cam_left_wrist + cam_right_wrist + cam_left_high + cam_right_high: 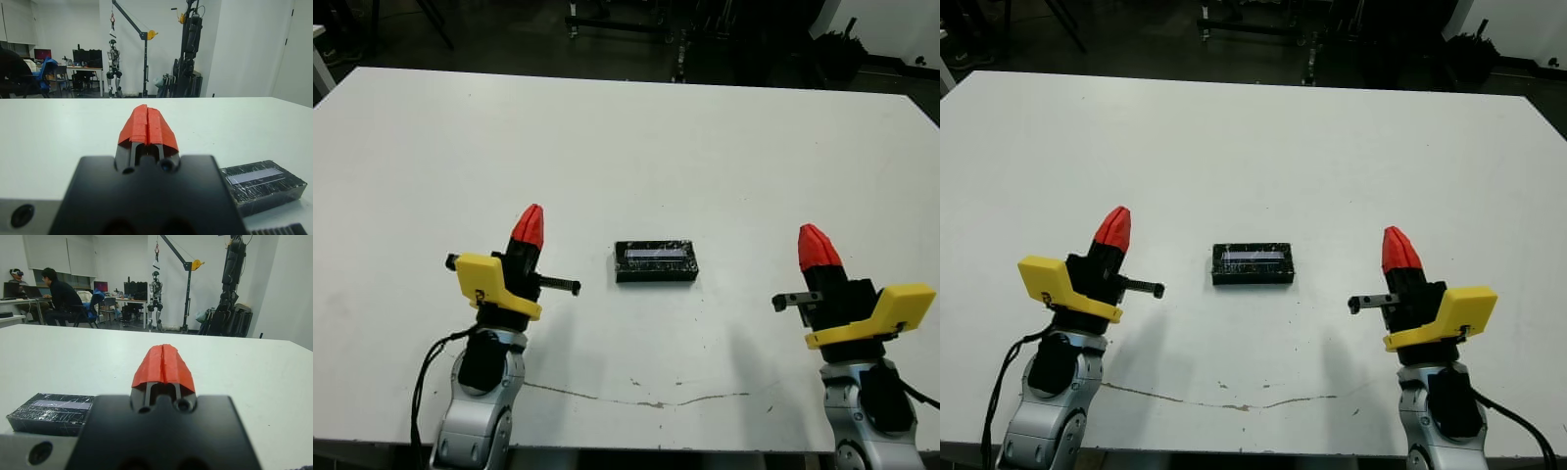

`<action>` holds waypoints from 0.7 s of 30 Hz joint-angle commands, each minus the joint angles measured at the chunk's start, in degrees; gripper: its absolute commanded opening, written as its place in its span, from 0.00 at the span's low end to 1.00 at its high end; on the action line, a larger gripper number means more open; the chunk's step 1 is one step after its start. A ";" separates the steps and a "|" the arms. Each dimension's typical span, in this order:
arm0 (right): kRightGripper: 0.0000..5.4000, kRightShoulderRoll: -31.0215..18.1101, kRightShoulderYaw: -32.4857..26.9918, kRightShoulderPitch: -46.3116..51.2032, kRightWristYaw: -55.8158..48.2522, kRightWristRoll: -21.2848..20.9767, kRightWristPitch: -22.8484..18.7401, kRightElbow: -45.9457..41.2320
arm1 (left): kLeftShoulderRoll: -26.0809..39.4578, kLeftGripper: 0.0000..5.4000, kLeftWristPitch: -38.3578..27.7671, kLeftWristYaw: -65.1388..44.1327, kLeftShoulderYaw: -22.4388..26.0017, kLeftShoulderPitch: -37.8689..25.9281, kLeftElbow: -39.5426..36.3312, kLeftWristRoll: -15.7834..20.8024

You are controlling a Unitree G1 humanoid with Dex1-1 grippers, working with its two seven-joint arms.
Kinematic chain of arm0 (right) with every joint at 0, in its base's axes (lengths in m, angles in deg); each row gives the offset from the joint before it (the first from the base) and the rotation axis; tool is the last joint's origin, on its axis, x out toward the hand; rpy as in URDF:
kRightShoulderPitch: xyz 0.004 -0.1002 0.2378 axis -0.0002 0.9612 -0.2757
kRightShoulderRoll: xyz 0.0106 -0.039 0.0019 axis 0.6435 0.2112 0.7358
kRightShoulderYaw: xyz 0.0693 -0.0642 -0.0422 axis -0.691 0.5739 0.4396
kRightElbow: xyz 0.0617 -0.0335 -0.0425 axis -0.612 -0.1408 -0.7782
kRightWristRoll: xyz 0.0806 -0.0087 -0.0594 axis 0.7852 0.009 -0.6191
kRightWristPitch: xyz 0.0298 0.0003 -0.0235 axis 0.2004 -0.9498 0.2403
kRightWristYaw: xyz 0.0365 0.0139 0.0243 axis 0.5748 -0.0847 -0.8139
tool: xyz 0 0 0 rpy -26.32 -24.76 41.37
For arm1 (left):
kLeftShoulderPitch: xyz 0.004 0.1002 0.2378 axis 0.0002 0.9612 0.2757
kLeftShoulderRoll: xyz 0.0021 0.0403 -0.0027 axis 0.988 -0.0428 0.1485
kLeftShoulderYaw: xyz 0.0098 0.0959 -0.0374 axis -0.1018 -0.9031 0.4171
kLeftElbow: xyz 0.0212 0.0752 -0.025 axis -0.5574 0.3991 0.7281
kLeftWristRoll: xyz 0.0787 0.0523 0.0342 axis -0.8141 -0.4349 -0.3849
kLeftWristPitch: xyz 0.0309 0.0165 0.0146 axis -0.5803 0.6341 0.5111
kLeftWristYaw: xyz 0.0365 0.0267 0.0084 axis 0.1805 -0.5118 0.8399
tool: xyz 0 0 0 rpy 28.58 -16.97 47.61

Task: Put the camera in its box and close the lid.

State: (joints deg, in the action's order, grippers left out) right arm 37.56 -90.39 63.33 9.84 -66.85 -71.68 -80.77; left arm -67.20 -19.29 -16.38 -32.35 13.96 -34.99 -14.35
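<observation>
Currently you are working over a white table [626, 137], which carries a single black package near its front centre. Both arms reach in over the near edge, held above the table, well apart from the package, one on each side of it.

Left gripper [529, 225]: red tips pressed together, nothing held. Right gripper [815, 245]: the same, tips together and empty.

The package is the box [655, 269] with the lid [656, 254] seated flat on top; together they form one low closed block. The camera is not visible anywhere, so you cannot confirm from these views whether it is inside. Judged from the layout, the task appears complete or nearly so.

Handling notes, as estimates only:
- The block looks small, rigid and light. Expect it to slide on the smooth table if you push it from one side.
- The lid surface is glossy with wrap-like reflections. Treat it as slippery; a pinch on the top face is likely to slip.
- If you must lift the lid, take it across its short width at the long edges, and steady the box with the other gripper.
- Press down gently at the centre to confirm seating.
</observation>
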 commanded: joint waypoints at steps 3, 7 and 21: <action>0.00 -0.24 -0.38 0.17 -0.01 0.49 0.12 0.32 | 0.23 0.00 0.26 0.09 0.15 0.28 0.28 -0.25; 0.00 -0.19 -0.30 0.25 0.00 0.57 -0.07 0.30 | 0.20 0.00 -0.37 0.05 0.18 0.25 0.70 -0.31; 0.00 -0.03 -0.55 -0.27 0.00 1.10 0.31 1.23 | 0.29 0.00 -2.55 -0.08 -0.01 -0.41 2.84 -0.87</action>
State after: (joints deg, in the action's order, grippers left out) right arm 37.64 -90.40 63.34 9.83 -66.28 -71.60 -80.32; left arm -67.19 -21.48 -16.41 -32.39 13.89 -33.16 -14.53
